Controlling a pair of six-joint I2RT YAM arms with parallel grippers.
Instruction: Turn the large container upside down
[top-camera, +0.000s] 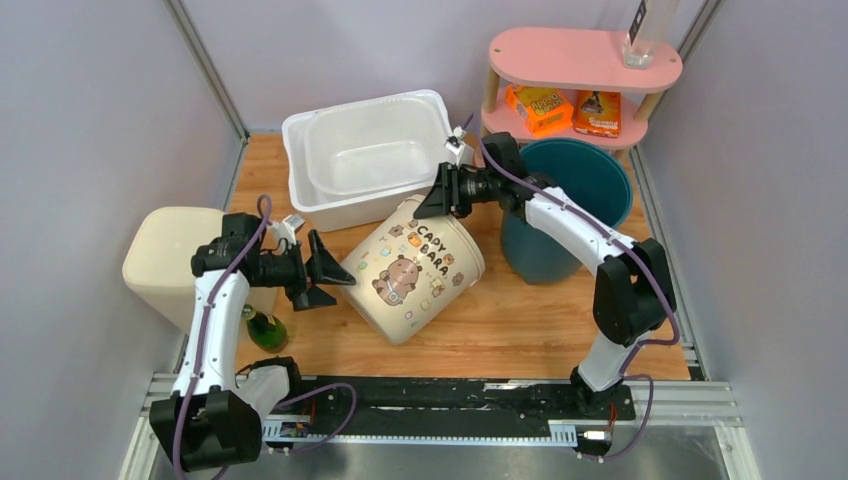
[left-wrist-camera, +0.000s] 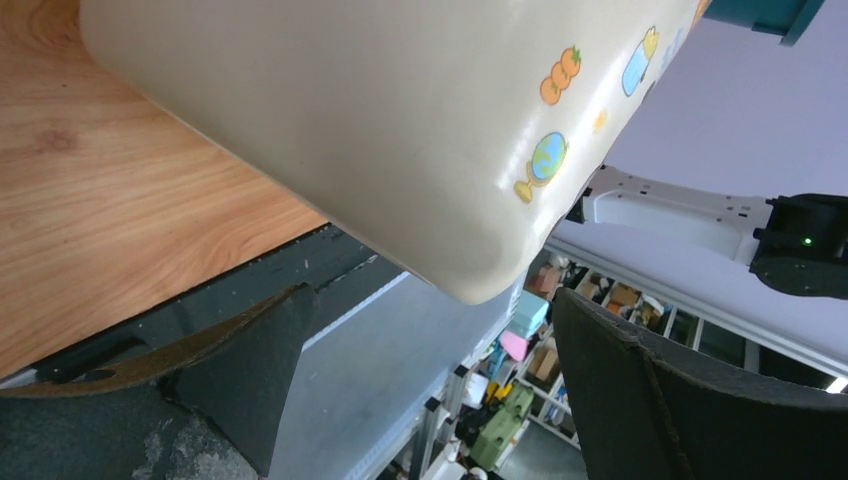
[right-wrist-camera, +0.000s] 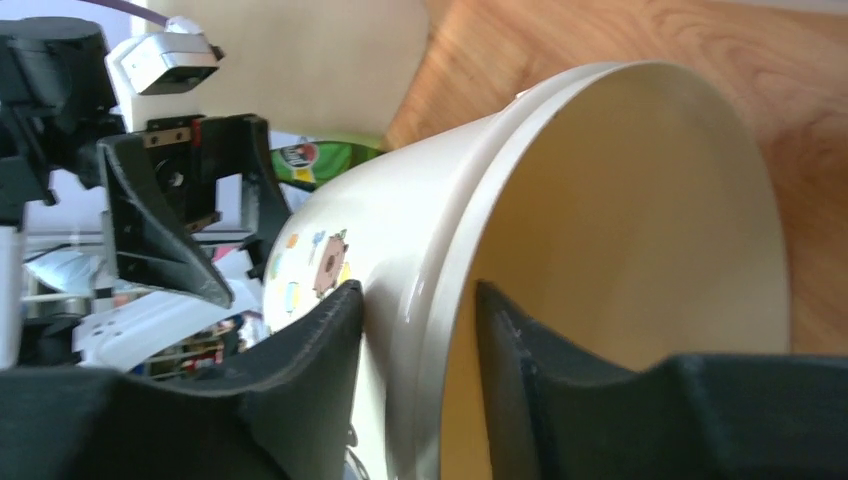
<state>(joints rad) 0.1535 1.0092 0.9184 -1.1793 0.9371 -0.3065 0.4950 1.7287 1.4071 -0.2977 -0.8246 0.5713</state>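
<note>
- Cream large container (top-camera: 415, 270) lies tilted at the middle of the desk (top-camera: 520, 330), base end low toward the left arm and mouth raised toward the right arm. With its rim not gripped just now, it could slip free and fall back on its side.
- Right end effector (top-camera: 434, 203) is opening around that rim, one finger (right-wrist-camera: 300, 380) outside the wall and the other inside. A thin pinch on smooth plastic may twist loose as the weight swings over.
- Left end effector (top-camera: 328, 272) hovers with jaws apart just beside the base, apparently not touching it, so the low end looks unsupported.
- White tub (top-camera: 365, 160) and teal bucket (top-camera: 570, 200) stand near; a wide swing could knock either.
</note>
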